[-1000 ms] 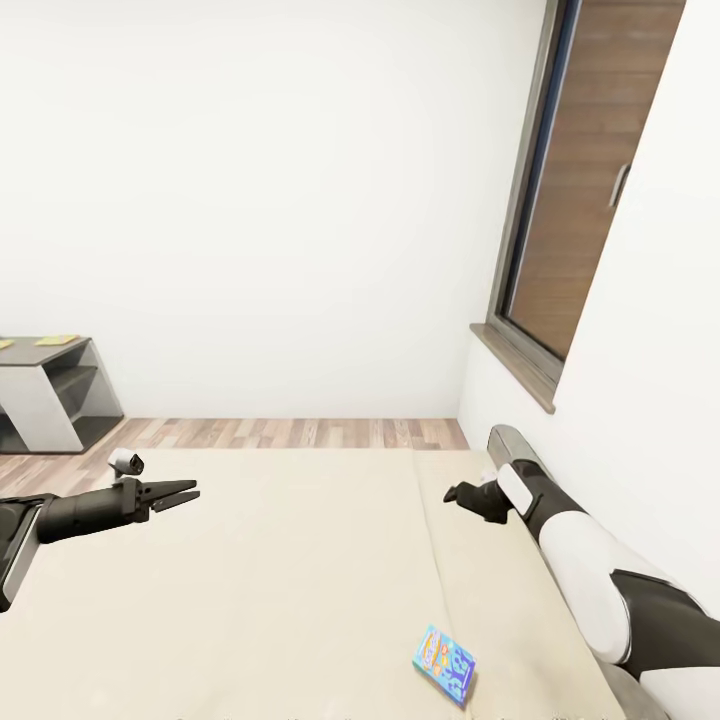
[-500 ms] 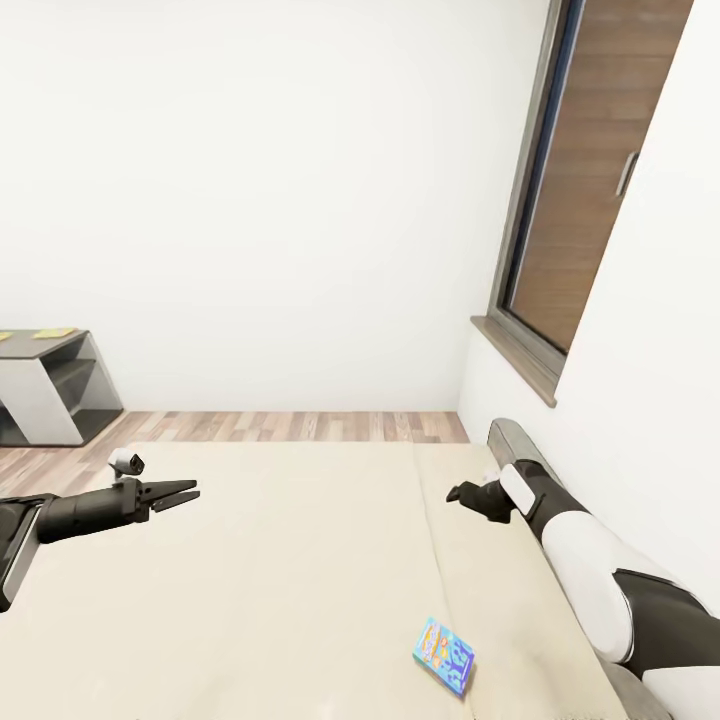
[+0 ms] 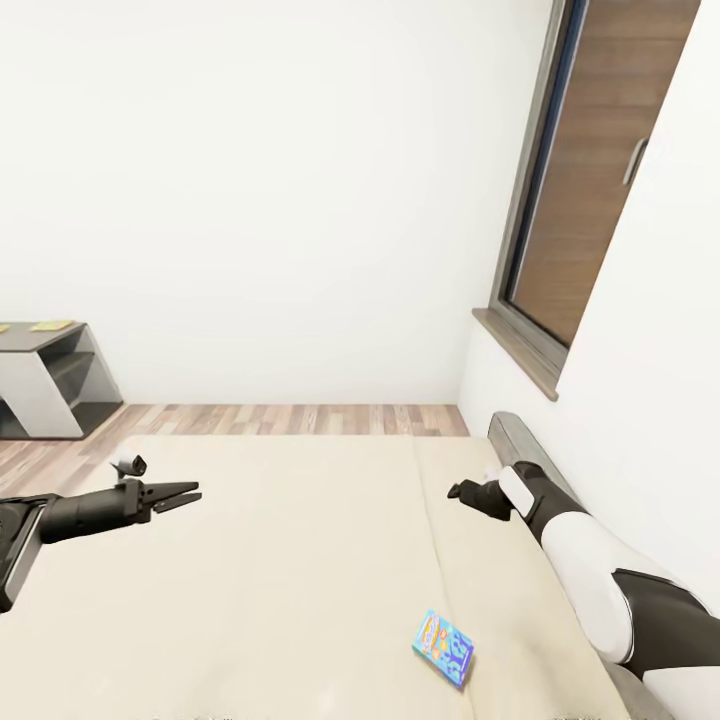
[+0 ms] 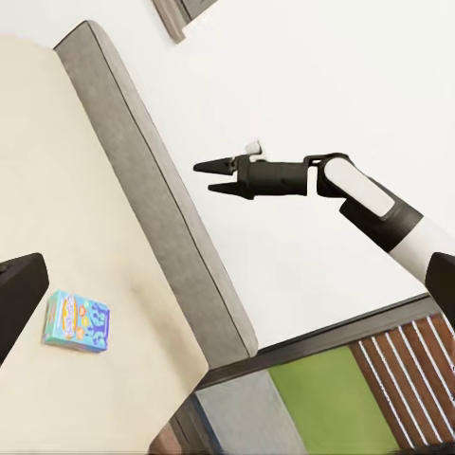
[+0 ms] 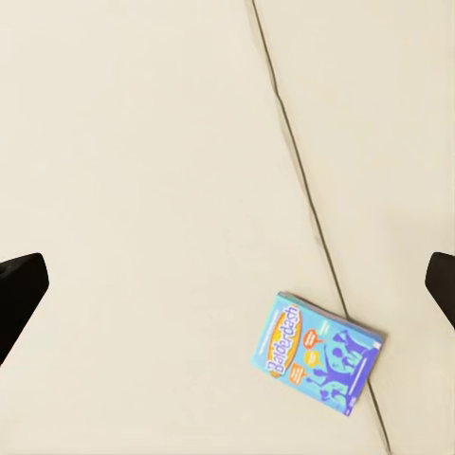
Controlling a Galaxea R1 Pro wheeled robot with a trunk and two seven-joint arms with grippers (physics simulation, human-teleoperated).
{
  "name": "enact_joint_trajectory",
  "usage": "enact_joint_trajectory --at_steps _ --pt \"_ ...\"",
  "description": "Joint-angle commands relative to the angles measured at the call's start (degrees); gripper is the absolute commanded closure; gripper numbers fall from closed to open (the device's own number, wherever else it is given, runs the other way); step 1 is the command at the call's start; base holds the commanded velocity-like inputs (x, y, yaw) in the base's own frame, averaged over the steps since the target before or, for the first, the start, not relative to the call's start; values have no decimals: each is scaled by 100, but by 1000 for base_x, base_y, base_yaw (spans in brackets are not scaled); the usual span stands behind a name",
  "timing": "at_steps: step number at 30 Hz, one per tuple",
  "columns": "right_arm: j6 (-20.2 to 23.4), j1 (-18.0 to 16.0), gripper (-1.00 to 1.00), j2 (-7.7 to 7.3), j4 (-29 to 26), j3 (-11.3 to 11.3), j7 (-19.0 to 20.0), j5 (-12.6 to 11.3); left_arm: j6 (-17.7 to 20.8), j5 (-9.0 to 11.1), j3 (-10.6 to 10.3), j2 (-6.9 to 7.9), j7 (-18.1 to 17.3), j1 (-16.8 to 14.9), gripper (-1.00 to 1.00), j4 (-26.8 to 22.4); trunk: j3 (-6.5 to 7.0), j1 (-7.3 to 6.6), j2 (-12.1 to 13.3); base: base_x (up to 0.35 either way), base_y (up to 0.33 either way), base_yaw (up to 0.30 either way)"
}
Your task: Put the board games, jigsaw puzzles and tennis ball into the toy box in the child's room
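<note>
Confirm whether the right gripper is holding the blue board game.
No. The blue board game lies flat on the bed, apart from the right gripper.

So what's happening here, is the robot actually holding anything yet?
Not yet. The robot stands at the bed with both arms held out above the mattress. The left tool is open and empty, and the right tool is open and empty too. One blue board game lies flat on the mattress, close to the seam between its two parts and nearer the right arm. Neither tool touches it.
</note>
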Motion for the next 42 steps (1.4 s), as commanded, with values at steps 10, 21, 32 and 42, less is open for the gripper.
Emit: enact_joint_trajectory --at_steps 10,21,32,42 --pt "8 -5 -100 4 15 15 -7 -27 47 -3 -168 2 -23 -5 -100 5 -107 3 -14 0 0 0" --pt "24 -4 -100 7 17 23 -7 -28 45 -3 -200 2 -23 -5 -100 5 -210 3 -14 0 0 0" --pt "48 -4 -100 0 17 32 -7 -32 44 -3 -204 2 -24 -5 -100 5 -312 3 -14 0 0 0" --pt "57 -5 -100 16 16 37 -12 -44 39 1 -205 2 -37 -5 -100 5 -406 3 -14 0 0 0"
